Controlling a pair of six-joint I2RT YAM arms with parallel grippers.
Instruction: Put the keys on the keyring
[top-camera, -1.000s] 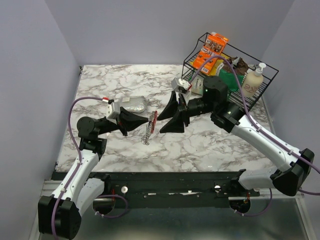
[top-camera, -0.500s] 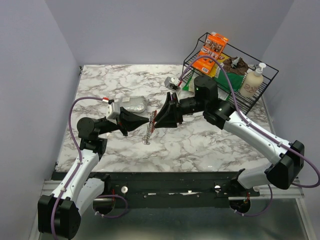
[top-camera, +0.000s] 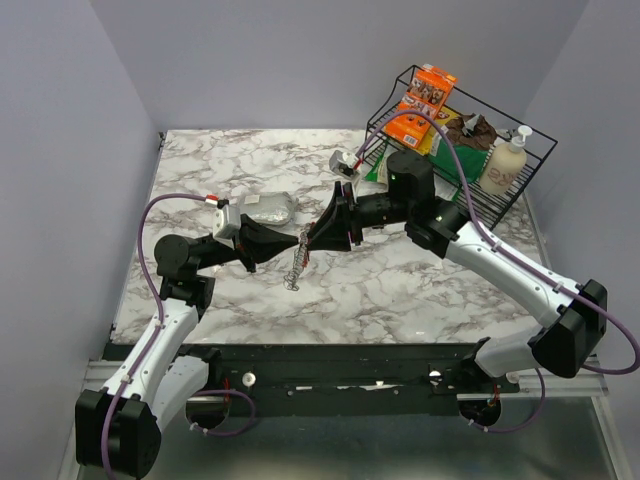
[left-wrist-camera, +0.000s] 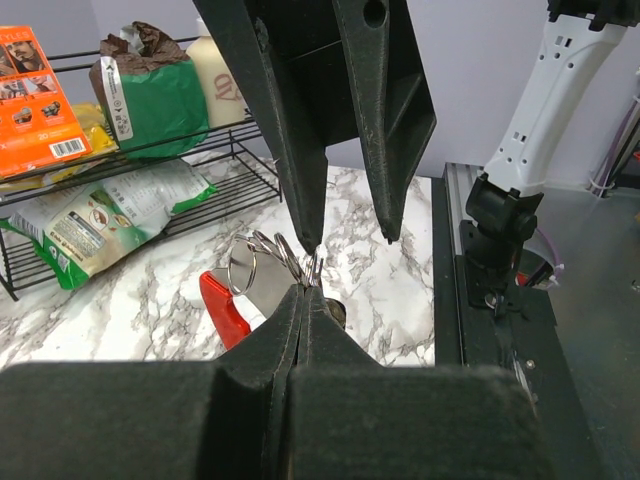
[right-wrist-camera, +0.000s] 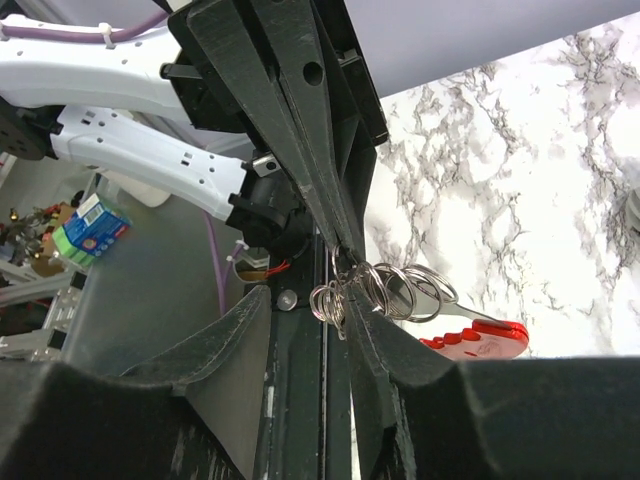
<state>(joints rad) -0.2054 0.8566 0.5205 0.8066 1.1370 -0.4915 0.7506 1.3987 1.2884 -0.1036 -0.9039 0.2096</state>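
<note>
Plainly the threading is unfinished. The keyring (left-wrist-camera: 222, 308) hangs in the air over the middle of the table (top-camera: 400, 290), with its red strip and silver rings poking out of the left claw (left-wrist-camera: 303, 295), which is clenched on it from 9 o'clock. I cannot tell whether any key sits on the rings; none stands out. The right claw (left-wrist-camera: 350, 243) comes in from 3 o'clock, roughly half open. One finger touches the rings and the other is clear, so it grips nothing. Feeding a key on probably remains.

The keyring (top-camera: 293, 268) is hanging between the left gripper (top-camera: 297, 241) and the right gripper (top-camera: 318, 238), over the table (top-camera: 400, 292); a rack (top-camera: 528, 160) is standing behind, rightward.
</note>
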